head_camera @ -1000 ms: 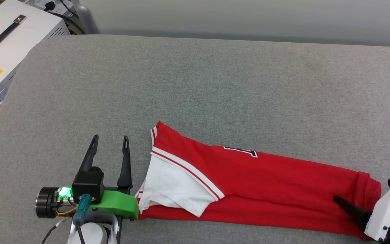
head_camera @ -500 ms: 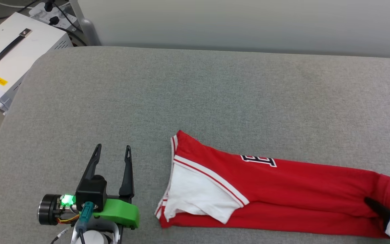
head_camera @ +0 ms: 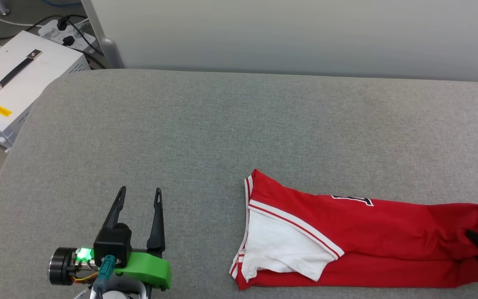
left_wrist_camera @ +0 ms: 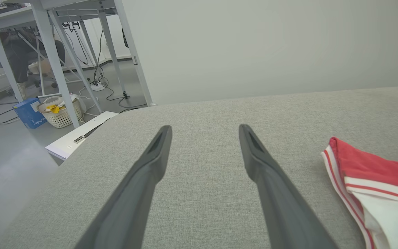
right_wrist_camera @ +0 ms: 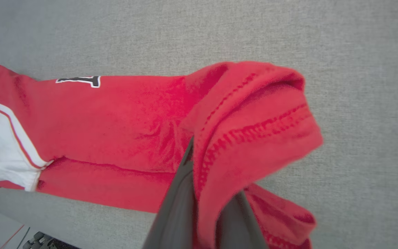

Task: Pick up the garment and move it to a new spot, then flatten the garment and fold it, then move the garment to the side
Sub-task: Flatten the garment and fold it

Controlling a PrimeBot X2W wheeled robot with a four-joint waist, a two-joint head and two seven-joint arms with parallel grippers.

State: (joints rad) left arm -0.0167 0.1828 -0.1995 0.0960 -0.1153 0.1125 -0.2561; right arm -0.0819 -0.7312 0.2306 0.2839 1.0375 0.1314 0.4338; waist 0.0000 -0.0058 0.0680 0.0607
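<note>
Red cloth dominates the near right part of the grey padded tabletop (head_camera: 206, 124): the garment (head_camera: 367, 232) lies there as a long narrow band, folded lengthwise and running along the tabletop's near edge. Its collar end points toward the middle of the tabletop, with a white sleeve (head_camera: 284, 249) folded across the top and white-and-red striped trim bordering it. A sliver of the black number (head_camera: 353, 199), outlined in white, peeks out at the band's far fold. The hem end reaches the tabletop's right side.

The right gripper (head_camera: 477, 241) is at that hem end, its jaws closed tight on the cloth. In the right wrist view the stitched red hem is bunched up and draped over the two dark fingers, pinched between them.

The left gripper (head_camera: 140, 190) sits over the near left part of the tabletop, well apart from the collar end. Its jaws are spread wide with nothing between them, pointing toward the tabletop's far edge.

Off the tabletop's far left corner stands a white box (head_camera: 15, 91) with a black handle, and a power strip (head_camera: 67, 31) with plugged-in cables lies on the floor behind it. Beyond the same corner, the left wrist view shows a pale basket (left_wrist_camera: 59, 112) beside white desk legs.
</note>
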